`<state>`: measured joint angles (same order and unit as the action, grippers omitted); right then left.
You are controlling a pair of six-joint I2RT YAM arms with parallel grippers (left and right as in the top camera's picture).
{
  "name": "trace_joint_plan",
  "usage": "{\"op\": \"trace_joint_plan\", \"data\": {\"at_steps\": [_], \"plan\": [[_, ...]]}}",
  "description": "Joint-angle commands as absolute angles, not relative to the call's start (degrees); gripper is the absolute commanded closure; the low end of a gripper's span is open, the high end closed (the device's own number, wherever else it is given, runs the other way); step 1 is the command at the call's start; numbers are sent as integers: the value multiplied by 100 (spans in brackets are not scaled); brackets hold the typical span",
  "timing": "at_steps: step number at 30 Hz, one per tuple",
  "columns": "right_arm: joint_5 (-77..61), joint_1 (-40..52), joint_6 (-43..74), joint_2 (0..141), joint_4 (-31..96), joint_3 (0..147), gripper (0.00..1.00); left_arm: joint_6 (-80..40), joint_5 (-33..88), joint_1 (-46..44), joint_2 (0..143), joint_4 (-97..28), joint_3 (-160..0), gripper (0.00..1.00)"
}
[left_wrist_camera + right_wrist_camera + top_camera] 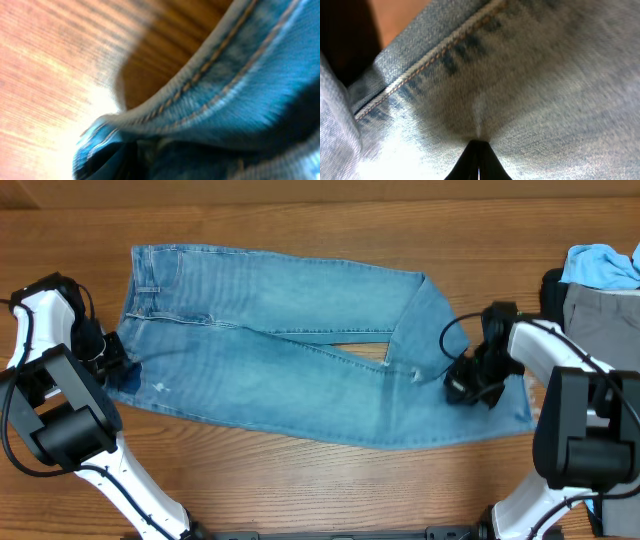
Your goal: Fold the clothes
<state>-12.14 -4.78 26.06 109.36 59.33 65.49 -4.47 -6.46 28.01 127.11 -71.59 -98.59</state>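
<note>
While right gripper (468, 387) presses on jeans (280, 360), table (300, 220) frames edges.

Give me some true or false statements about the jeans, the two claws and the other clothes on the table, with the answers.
1. The jeans lie on a wooden table. True.
2. The jeans are folded into a small square stack. False: they lie stretched out along the table, waist at one end and legs at the other.
3. The right claw is at the leg end of the jeans. True.
4. The sky-blue garment lies on top of the jeans. False: it sits off past the leg end, next to a grey garment.
5. The left claw is over bare wood, far from the jeans. False: it is at the waist-end edge of the denim.
</note>
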Motion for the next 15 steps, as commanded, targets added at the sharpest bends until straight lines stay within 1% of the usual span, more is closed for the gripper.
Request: {"op": "trace_joint_plan", "data": {"at_steps": [1,3,8,13,15], "plan": [[-36,-530,2508,11168,5983,7028,96,-856,-1120,2845,12722,-7332,-9828,72],[14,-578,2510,11168,6045,7131,96,-1085,-1260,2888,12722,-7413,-9828,76],[19,-819,2508,11168,6147,7137,96,-1203,-1253,3114,12722,-7500,-9828,76],[-3,-1072,2508,11168,6184,7137,96,-1155,-1264,3378,12722,-7494,-9828,76],[-3,-1103,2508,11168,6184,7135,96,-1107,-1267,3424,12722,-7439,-9828,71]]}}
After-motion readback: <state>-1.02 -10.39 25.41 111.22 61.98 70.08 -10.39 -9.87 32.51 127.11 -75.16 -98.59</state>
